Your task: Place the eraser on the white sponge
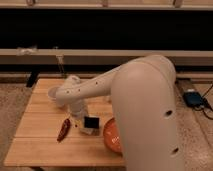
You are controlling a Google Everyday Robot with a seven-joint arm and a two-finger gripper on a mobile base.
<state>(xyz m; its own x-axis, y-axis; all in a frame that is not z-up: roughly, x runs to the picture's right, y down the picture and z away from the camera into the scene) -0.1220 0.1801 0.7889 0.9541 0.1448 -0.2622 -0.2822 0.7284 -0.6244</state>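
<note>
Big white arm (145,110) fills lower right of frame. Orange plate (109,136) just left of it on the desk (40,145). Black block at lower centre is part of the claw; chili-like object (63,130) to its left. Claw (79,117) above the desk, finger state: cannot tell.

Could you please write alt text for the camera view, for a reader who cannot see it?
A white robot arm reaches across a wooden table, its gripper, which has a black block on it, pointing down over the table. A reddish chili-like object lies to the left and an orange plate to the right.
</note>
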